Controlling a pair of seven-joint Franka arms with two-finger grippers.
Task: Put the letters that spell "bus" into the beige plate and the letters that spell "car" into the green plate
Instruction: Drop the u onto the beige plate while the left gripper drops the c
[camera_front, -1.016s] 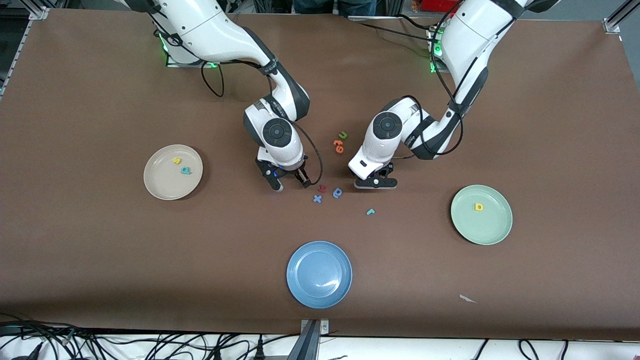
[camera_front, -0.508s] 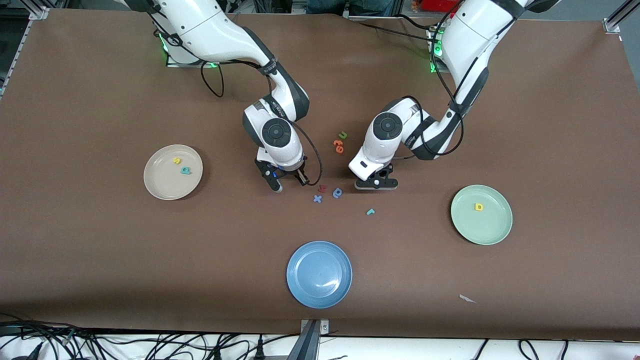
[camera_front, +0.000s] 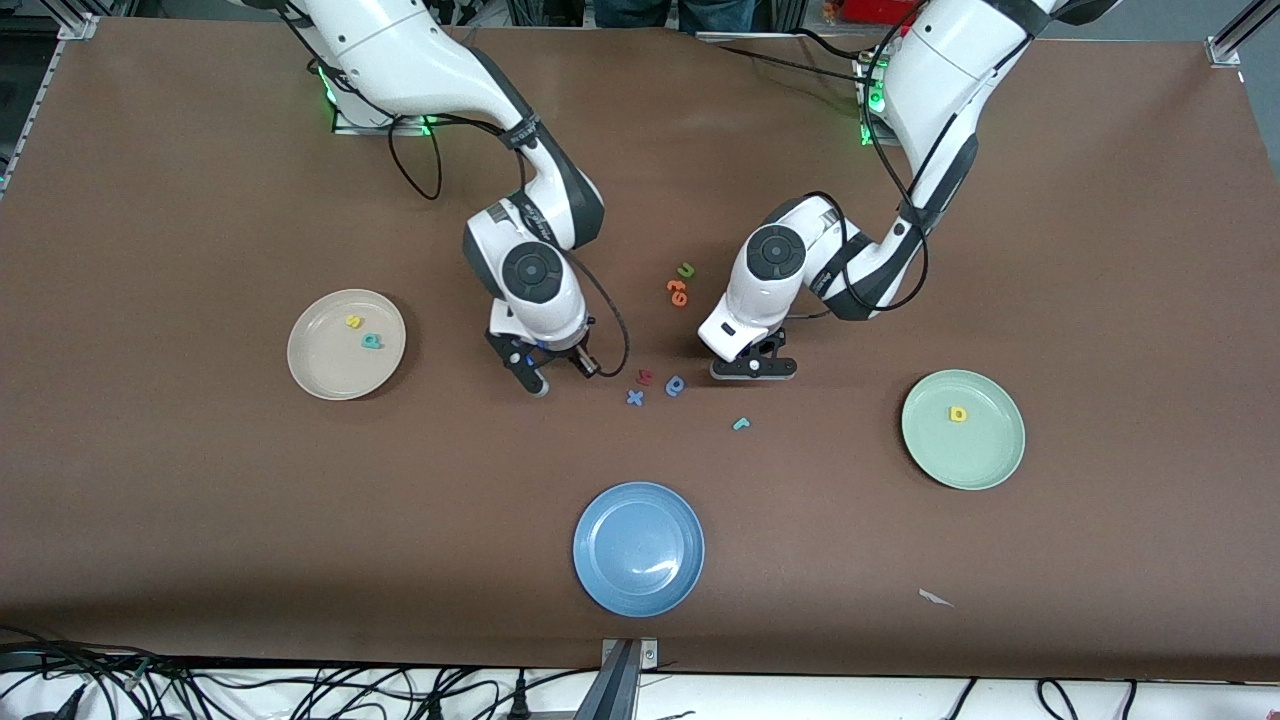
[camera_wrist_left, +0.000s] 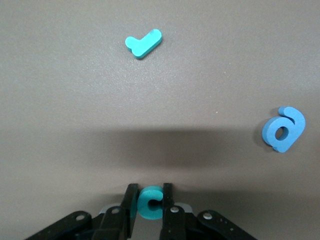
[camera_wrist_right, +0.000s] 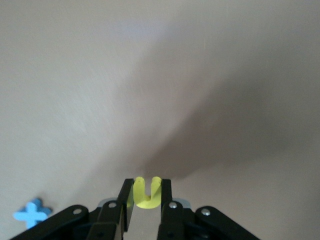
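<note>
Here the left end effector (camera_wrist_left: 148, 204) is clamped on the teal "c" (camera_wrist_left: 149, 202) low over the tabletop (camera_front: 200, 520), near the teal "r" (camera_front: 740, 423). The right end effector (camera_wrist_right: 146, 199) grips the yellow "u" (camera_wrist_right: 146, 193). The yellow "s" (camera_front: 352, 321) and teal "b" (camera_front: 371, 341) lie in the beige plate (camera_front: 325, 375); the yellow "a" (camera_front: 958, 413) lies in the green plate (camera_front: 985, 465)

You were in a robotics lab, brown-covered table (camera_front: 200, 520), aluminium frame rails (camera_front: 1232, 35), loose cables (camera_front: 300, 690) along its near edge.
</note>
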